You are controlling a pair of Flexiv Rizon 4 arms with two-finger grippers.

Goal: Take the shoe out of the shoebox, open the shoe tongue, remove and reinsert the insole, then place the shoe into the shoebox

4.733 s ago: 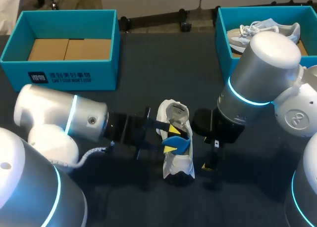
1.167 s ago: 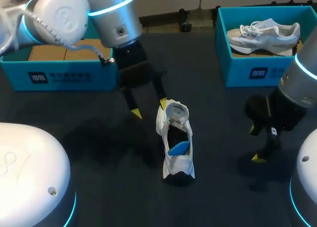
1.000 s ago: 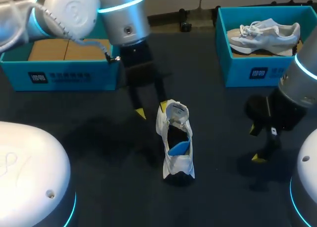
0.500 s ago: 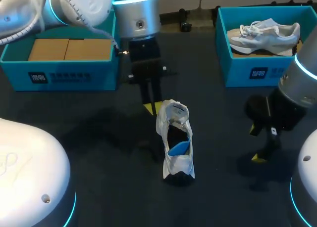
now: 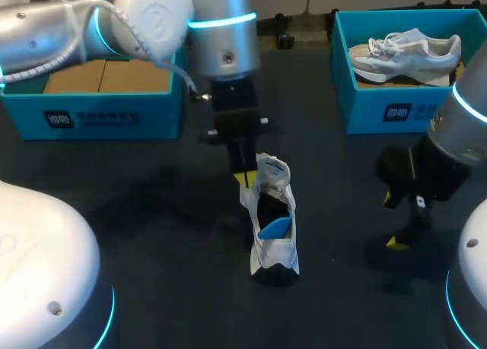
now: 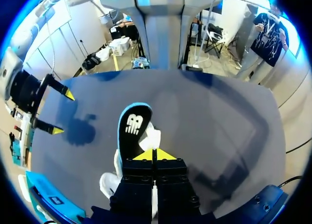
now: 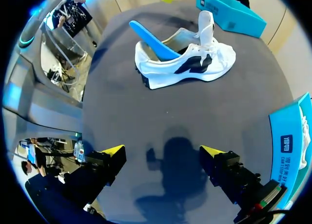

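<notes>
- The shoe (image 5: 275, 255) is out of its shoebox (image 5: 99, 118), tongue (image 5: 272, 171) open, insole (image 5: 273, 229) sticking up but not yet out.
- My left gripper (image 6: 152, 154) is closed beside the tongue; my right gripper (image 7: 163, 152) is wide open.
- Left to do: reinsert the insole, box the shoe.

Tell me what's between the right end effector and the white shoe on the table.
Nothing but bare dark table between the right end effector and the white shoe; the right wrist view shows it.

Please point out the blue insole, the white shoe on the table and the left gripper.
blue insole (image 7: 152, 40): right wrist view, on the part sticking out of the shoe.
white shoe (image 7: 168, 68): right wrist view, on its side wall.
left gripper (image 6: 153, 154): left wrist view, between its yellow tips.
</notes>
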